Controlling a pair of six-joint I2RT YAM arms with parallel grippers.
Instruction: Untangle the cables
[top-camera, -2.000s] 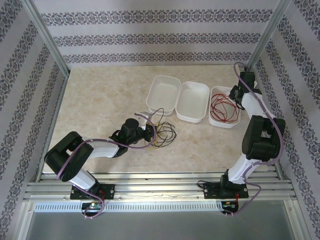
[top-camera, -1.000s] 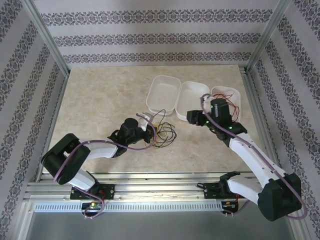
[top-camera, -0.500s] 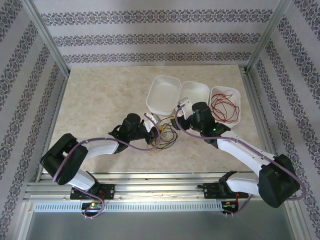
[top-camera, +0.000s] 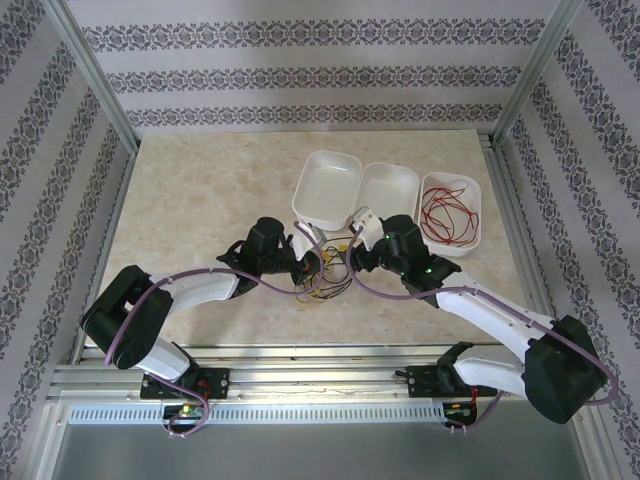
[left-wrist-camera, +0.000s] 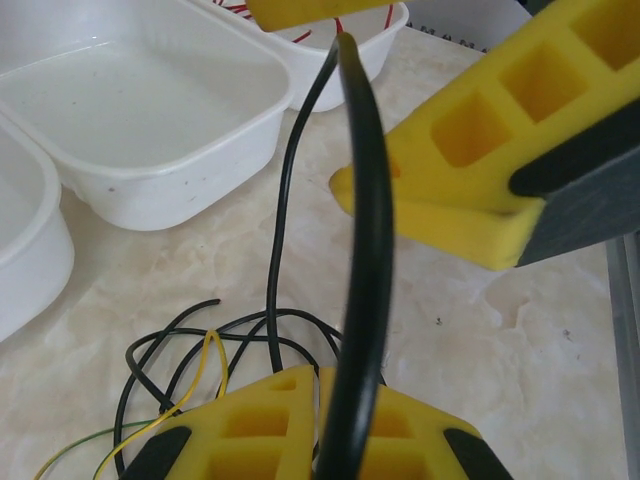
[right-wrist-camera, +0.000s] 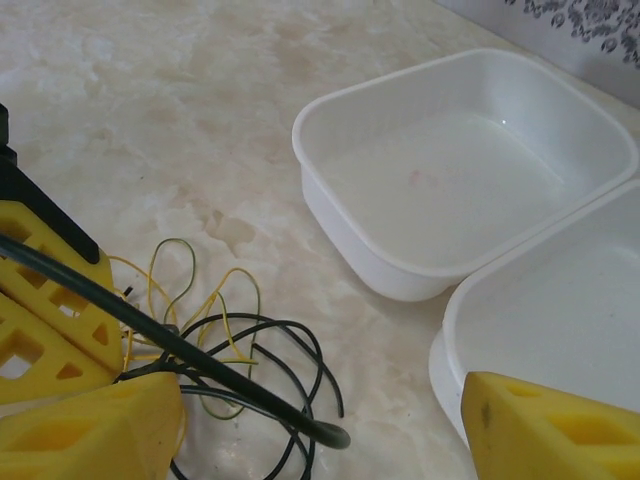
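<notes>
Three white trays (top-camera: 325, 185) are arranged in a row at the far middle of the table (top-camera: 190, 210). A red cable (top-camera: 447, 212) is coiled inside the rightmost tray. A tangle of black cable (right-wrist-camera: 200, 358) and yellow cable (right-wrist-camera: 235, 290) is located on the table just in front of the leftmost tray, between the two grippers. The left gripper (top-camera: 306, 262) is closed tight on a strand of the black cable, which is raised off the table and extended toward the right gripper (top-camera: 352, 243). The right gripper's fingers (right-wrist-camera: 545, 430) are spread wide apart and nothing is gripped by them. A bend in the raised strand is positioned in the gap between them.
</notes>
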